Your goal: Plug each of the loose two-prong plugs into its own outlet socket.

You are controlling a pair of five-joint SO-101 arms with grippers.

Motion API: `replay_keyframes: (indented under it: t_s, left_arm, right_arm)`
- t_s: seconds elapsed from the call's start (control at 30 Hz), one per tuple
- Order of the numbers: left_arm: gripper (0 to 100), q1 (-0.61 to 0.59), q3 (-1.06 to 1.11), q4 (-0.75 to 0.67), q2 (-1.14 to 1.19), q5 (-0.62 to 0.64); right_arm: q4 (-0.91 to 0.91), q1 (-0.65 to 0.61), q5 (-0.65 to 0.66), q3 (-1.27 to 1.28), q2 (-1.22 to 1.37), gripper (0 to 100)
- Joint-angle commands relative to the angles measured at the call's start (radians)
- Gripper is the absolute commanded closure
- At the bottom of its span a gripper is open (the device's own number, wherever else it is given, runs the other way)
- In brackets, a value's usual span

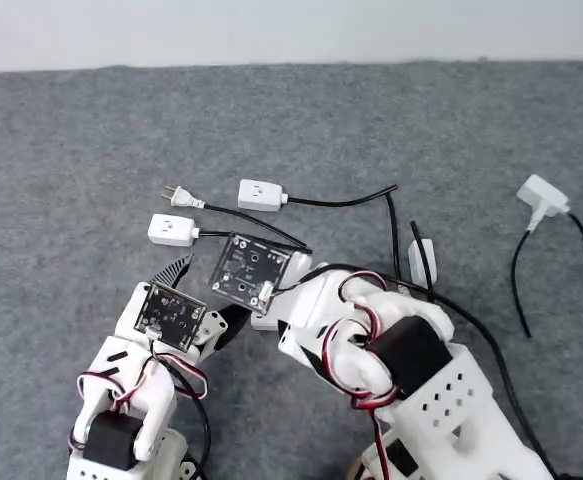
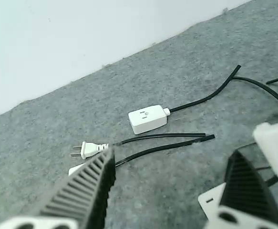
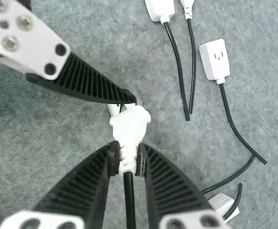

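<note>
Between the right gripper's point(image 3: 128, 151) two black fingers sits a white plug point(image 3: 130, 125). It's pinched by the body, w/ its black cord point(image 3: 128, 200) running back between the fingers toward the wrist. Plug's front end pokes out past the fingertips. I can't make out its prongs from my feeds.

Just ahead of it, one finger point(image 3: 88, 83) of the left gripper point(image 2: 173, 160) crosses in front, tip right at the plug's head. Can't tell if they touch. Left gripper's fingers are spread wide, nothing between them. Both grippers are close together, well above the grey carpet point(image 1: 71, 150), approx. mid-table on the high cam.

Further out, a loose two-prong plug point(image 1: 177, 195) lies flat on the carpet, prongs pointing away from the near socket point(image 1: 260, 194) beside it. Second socket point(image 1: 170, 230) lies just below the loose plug on the high cam, close to the left arm. Third socket point(image 1: 422, 257) sits beside the right arm, w/ black cords crossing it. Well apart on the far right lies another white cord end point(image 1: 541, 195), its black cord trailing down toward the table edge.
</note>
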Motion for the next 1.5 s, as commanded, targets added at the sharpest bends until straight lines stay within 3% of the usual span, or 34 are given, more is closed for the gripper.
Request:
replay_keyframes:
  t_s: [0.0, 0.97, 1.47]
  left_arm:
    - [65, 0.000, -0.010, -0.026, 0.003, -0.005]
    - [65, 0.040, -0.007, -0.025, 0.003, -0.003]
    - [65, -0.002, -0.008, -0.031, 0.003, -0.011]
  right_arm:
    - [-0.007, -0.024, -0.014, -0.018, -0.025, 98.9]
    - [-0.051, -0.153, -0.071, 0.000, -0.024, 98.9]
    - [-0.068, -0.148, -0.077, 0.038, -0.024, 98.9]
